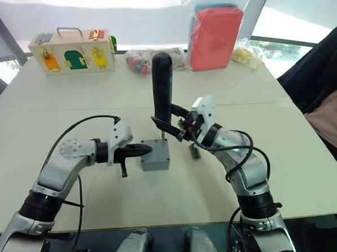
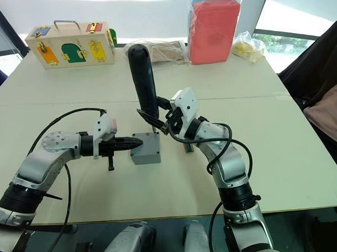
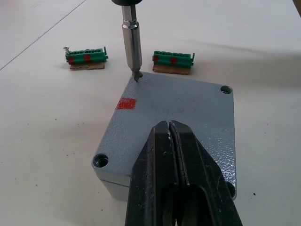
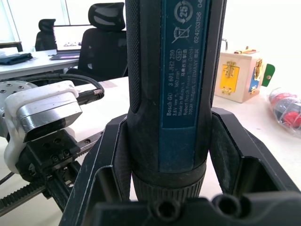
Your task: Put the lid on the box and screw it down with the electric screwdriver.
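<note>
Lid seated on box; left claw pressed together, bearing down on lid. Right claw pinching electric screwdriver upright, bit in corner hole. Smooth, top-heavy tool; likely best gripped low on barrel.

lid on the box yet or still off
On. The grey lid covers the box, no wires visible. The electric screwdriver bit sits at one corner; the left gripper presses it, fingers shut.

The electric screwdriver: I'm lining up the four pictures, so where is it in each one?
Left eye: electric screwdriver upright at centre, above the box.
Right eye: left of centre.
Left wrist: its bit at the lid's far corner.
Right wrist: body between the right gripper's fingers.
Shared landmark: the box.
</note>
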`<state>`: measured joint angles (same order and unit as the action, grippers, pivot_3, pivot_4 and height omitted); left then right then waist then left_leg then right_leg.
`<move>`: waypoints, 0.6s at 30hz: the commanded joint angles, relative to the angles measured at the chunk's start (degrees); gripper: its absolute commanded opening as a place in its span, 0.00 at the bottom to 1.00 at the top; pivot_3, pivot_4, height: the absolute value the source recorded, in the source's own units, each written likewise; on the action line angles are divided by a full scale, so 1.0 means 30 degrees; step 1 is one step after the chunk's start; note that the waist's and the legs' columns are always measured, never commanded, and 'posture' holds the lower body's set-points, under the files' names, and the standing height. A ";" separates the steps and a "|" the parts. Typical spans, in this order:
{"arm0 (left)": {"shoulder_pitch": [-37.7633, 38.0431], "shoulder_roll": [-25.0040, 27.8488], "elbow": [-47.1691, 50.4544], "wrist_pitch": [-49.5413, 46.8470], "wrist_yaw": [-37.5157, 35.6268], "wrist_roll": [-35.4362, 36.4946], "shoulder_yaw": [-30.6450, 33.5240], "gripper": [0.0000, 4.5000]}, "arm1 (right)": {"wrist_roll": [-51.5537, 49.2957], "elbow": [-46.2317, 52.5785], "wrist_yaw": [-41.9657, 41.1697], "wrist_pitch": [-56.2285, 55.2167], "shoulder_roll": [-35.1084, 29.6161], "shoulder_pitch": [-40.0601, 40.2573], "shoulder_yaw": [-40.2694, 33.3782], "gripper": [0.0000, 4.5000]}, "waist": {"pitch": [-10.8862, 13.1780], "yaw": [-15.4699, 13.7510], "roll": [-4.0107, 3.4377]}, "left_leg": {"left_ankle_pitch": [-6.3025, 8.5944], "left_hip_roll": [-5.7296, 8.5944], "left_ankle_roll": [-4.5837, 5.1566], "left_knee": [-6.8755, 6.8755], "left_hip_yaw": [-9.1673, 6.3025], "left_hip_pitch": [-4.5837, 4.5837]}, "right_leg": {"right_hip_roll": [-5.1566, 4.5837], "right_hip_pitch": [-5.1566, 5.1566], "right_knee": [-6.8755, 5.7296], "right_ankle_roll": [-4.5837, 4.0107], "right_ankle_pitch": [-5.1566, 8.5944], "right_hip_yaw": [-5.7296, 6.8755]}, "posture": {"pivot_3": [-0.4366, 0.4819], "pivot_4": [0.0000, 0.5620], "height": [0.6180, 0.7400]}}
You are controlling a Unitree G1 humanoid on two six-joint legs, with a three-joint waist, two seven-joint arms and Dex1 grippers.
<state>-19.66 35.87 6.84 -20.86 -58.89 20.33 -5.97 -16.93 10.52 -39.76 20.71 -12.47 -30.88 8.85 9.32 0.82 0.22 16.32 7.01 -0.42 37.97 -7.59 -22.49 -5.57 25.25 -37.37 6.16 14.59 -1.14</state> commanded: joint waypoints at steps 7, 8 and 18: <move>0.0060 0.0238 -0.0075 -0.0234 -0.0298 -0.0365 -0.0378 0.00 | -0.0363 0.0025 -0.0150 -0.0107 -0.0486 -0.0238 -0.0360 0.41 | -0.0003 -0.0006 0.0001 | 0.0000 0.0000 0.0000 0.0000 -0.0001 0.0009 | 0.0001 -0.0013 0.0001 0.0000 0.0000 0.0000 | 0.48 0.27 1.00; 0.0060 0.0250 -0.0097 -0.0223 -0.0328 -0.0405 -0.0406 0.00 | -0.0473 0.0087 -0.0207 0.0004 -0.0533 -0.0260 -0.0379 0.41 | -0.0003 -0.0008 0.0001 | 0.0000 0.0000 0.0000 0.0000 0.0000 0.0009 | 0.0000 -0.0013 0.0001 0.0000 0.0000 0.0000 | 0.48 0.27 1.00; 0.0097 0.0325 -0.0190 -0.0152 -0.0538 -0.0571 -0.0421 0.00 | -0.0601 -0.0165 -0.0316 0.0055 -0.1020 -0.0621 -0.0509 0.41 | -0.0005 -0.0019 0.0003 | 0.0001 0.0000 0.0001 0.0000 -0.0002 0.0014 | -0.0003 -0.0021 0.0006 0.0000 0.0000 -0.0001 | 0.48 0.27 1.00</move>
<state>-19.87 36.01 6.85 -20.90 -59.97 19.66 -6.09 -18.30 9.26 -40.74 21.05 -15.01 -31.60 8.38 9.30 0.76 0.23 16.32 7.01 -0.41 37.97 -7.60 -22.45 -5.58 25.19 -37.35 6.16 14.60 -1.14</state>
